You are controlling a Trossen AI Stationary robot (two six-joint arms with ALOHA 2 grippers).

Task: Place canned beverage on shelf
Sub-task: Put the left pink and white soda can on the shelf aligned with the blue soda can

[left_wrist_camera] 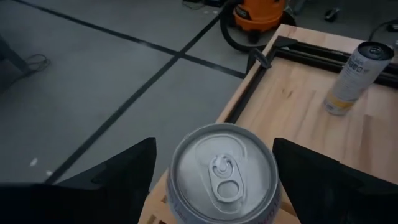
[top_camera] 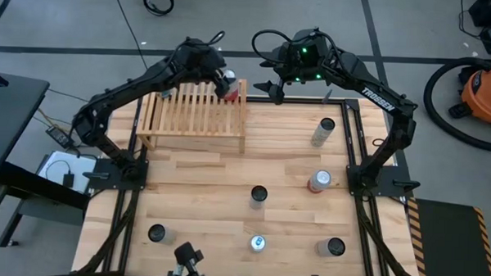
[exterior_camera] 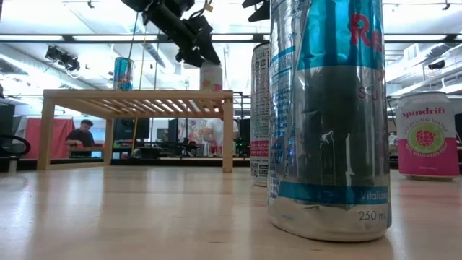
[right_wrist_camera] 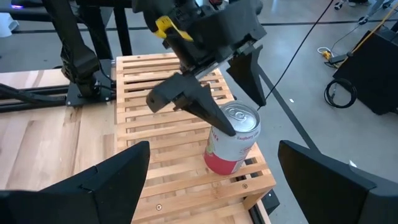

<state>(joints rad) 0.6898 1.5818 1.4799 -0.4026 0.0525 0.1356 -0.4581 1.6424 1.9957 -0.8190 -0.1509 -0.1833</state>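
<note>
A pink-and-white canned beverage (right_wrist_camera: 227, 152) stands upright on the far right corner of the light-wood slatted shelf (top_camera: 193, 112); its base rests on the slats. My left gripper (right_wrist_camera: 244, 118) reaches over the shelf from the left and is shut on the can's upper part. The low view shows the same can (exterior_camera: 211, 76) on the shelf top (exterior_camera: 137, 94) under the dark fingers. My right gripper (top_camera: 272, 90) hangs open in the air just past the shelf's right end, above the table's far edge, with nothing between its fingers. My left gripper has the can's upper wall (left_wrist_camera: 275, 186), just under the rim, between its two fingers (right_wrist_camera: 202, 106), one on each side. The fingers slant down from the far left. The can stays upright, its base on the shelf's slats.
Several other cans stand on the table: a tall white one (top_camera: 323, 131) at the right, a pink one (top_camera: 319, 181) nearer, a dark one (top_camera: 258, 196) mid-table, and others along the near edge (top_camera: 258, 243). A large can (exterior_camera: 328, 115) fills the low view's foreground.
</note>
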